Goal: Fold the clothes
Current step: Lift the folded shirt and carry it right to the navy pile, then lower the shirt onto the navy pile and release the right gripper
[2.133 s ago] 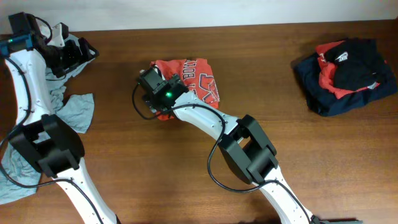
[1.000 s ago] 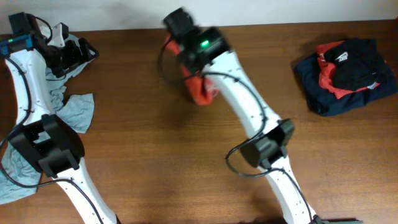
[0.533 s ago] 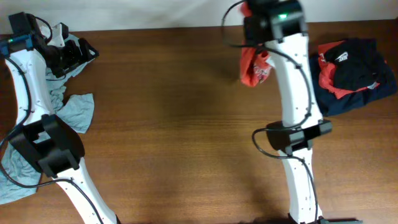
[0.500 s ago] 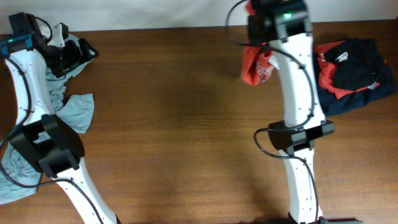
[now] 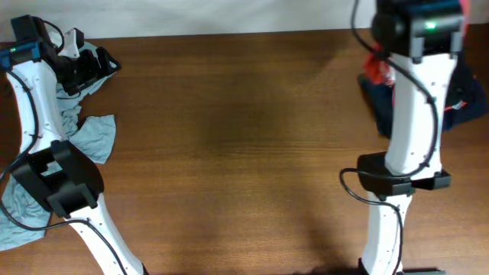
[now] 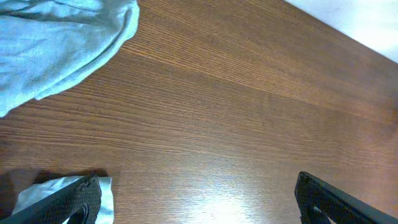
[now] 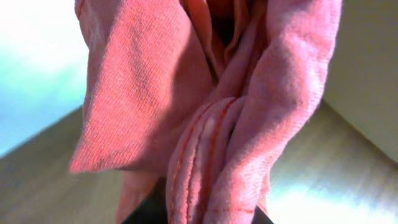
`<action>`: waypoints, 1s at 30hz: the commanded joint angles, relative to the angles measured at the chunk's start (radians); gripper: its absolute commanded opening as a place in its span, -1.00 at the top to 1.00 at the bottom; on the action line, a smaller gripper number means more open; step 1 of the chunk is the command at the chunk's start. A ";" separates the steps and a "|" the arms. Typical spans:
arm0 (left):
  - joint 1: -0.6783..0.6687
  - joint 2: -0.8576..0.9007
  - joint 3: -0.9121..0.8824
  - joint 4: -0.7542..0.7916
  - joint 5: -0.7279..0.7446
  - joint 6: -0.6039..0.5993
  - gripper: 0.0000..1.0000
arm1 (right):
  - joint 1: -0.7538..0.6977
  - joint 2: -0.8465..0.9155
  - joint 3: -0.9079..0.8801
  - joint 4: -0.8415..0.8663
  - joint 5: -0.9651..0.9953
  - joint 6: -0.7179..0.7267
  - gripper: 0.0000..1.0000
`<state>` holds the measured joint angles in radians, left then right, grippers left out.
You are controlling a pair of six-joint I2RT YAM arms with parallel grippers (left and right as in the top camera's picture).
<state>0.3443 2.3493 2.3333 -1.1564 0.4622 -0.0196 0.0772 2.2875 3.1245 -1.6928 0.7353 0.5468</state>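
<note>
The red garment [image 7: 211, 112] fills the right wrist view, bunched into hanging folds, with my right gripper [image 7: 199, 214] shut on it and only dark finger edges showing at the bottom. From overhead a strip of the red garment [image 5: 373, 70] peeks out left of the raised right arm, above the navy and red folded stack [image 5: 470, 107], which the arm mostly hides. My left gripper [image 5: 88, 65] stands open at the far left corner. Its fingers [image 6: 68, 202] are wide apart over bare wood, one well above a scrap of light blue cloth [image 6: 37, 190].
A heap of light blue clothes [image 5: 92, 137] lies along the left edge and trails toward the front left corner [image 5: 23, 214]. More of the light blue cloth [image 6: 56, 37] shows in the left wrist view. The wooden table [image 5: 244, 153] stretches between the two arms.
My right arm has swung from the table's middle to the far right, carrying the red garment up over the folded stack. The left arm has not moved.
</note>
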 commanded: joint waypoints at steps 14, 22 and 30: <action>-0.019 0.005 0.011 -0.011 -0.014 0.020 -0.98 | -0.413 -0.030 -0.141 -0.006 -0.235 0.014 0.92; -0.052 0.005 0.011 -0.011 -0.049 0.020 -0.98 | -0.428 -0.027 -0.358 0.040 -0.233 0.016 0.92; -0.090 0.005 0.011 -0.011 -0.099 0.021 -0.98 | -0.428 -0.020 -0.460 0.212 -0.231 0.016 0.92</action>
<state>0.2619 2.3493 2.3333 -1.1633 0.3954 -0.0193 -0.3500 2.2852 2.6671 -1.5051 0.4831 0.5640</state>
